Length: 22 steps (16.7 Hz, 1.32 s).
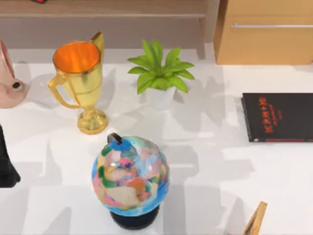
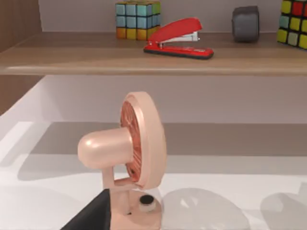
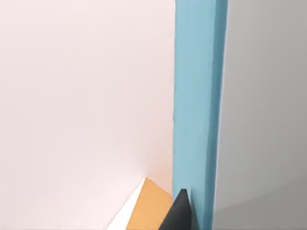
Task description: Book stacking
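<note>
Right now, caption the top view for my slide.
Globe, gold trophy and potted plant share a white table; black book lies at right.

Red lettering is seen on the cover of the black book (image 1: 279, 116), at roughly 3 o'clock on the table in the top view. The characters are arranged in two short columns near the cover's left edge, with a thinner line of smaller marks beside them. No character could be made out; the lettering is possibly a non-Latin script, but the marks are too small to confirm. No legible label, brand, number or sign was noted on any other item in the three views.
</note>
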Available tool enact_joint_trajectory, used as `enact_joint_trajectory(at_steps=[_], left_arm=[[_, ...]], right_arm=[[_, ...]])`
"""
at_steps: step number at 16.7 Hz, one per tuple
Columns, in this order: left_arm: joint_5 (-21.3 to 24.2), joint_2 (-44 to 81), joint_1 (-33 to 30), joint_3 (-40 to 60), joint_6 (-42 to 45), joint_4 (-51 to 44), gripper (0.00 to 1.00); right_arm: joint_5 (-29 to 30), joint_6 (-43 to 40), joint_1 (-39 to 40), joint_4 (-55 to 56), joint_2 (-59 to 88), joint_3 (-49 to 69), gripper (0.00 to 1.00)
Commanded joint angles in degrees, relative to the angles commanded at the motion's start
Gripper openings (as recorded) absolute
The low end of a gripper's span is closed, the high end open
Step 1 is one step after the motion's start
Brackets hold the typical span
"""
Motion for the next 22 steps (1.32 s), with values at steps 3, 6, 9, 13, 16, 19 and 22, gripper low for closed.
enact_joint_trajectory(at_steps=[3,6,9,13,16,19,22], left_arm=[[0.0,0.0,0.0,0.0,0.0,0.0,1.0],[0.0,0.0,0.0,0.0,0.0,0.0,1.0],[0.0,0.0,0.0,0.0,0.0,0.0,1.0],[0.0,0.0,0.0,0.0,0.0,0.0,1.0],[0.0,0.0,0.0,0.0,0.0,0.0,1.0],[0.0,0.0,0.0,0.0,0.0,0.0,1.0],[0.0,0.0,0.0,0.0,0.0,0.0,1.0]], right_arm=[[4.6,17.1,7.7,-0.7,-2.8,-11.3,0.0],[6.7,30.7,16.2,-2.9,-0.5,-21.3,0.0],[7.3,39.2,23.2,-5.5,4.2,-28.9,0.0],[7.3,42.7,26.5,-6.9,7.1,-32.3,0.0],[7.2,42.6,26.3,-6.8,7.0,-32.3,0.0],[7.1,42.6,26.2,-6.3,8.1,-31.8,0.0],[7.0,42.5,26.2,-6.1,8.7,-31.6,0.0]])
